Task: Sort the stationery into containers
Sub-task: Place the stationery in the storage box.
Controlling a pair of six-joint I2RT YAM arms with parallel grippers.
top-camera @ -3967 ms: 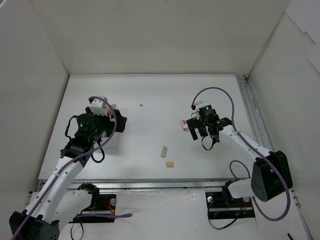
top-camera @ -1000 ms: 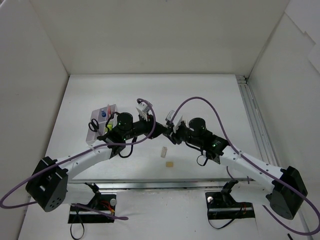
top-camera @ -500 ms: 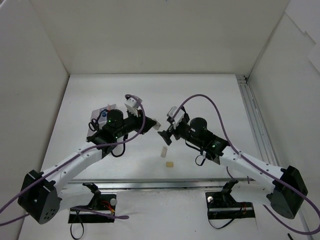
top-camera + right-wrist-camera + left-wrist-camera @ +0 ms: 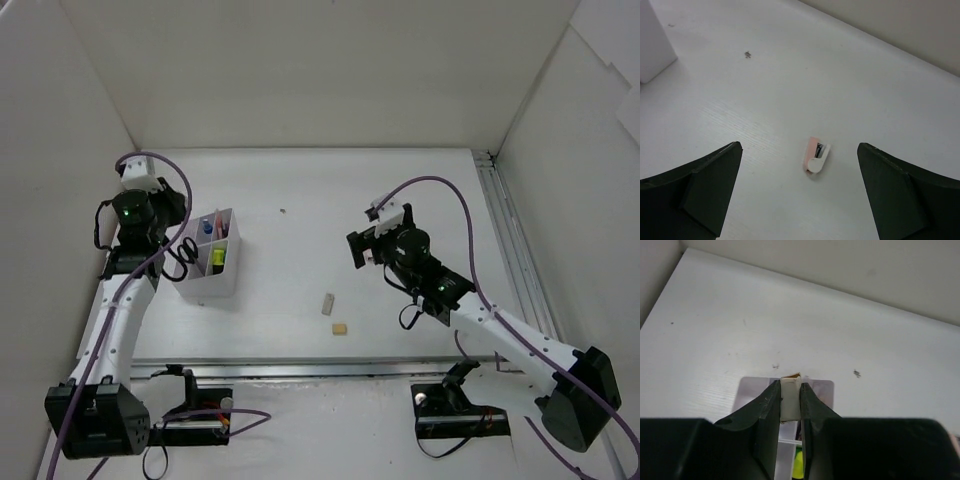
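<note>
A white counter, closed in by plain white walls on three sides, carries the work. Nearest the arm bases, a beige eraser and, just beyond it, a paler eraser lie loose on the counter, apart from each other and well clear of both arms. Further back on the left stands the divided box, in which scissors and a yellow-ended highlighter are already lodged. The left end effector is closed narrowly on a small held eraser and is poised above the box. This is judged to be a position for release, though the intended compartment cannot be told. On the right, the right end effector is spread wide and grips nothing. The correction tape lies flat on the counter below the gap between its fingers, untouched, so a descent and closure is judged to be required next. No obstruction is seen beside the tape. A dark speck is noted further back.
</note>
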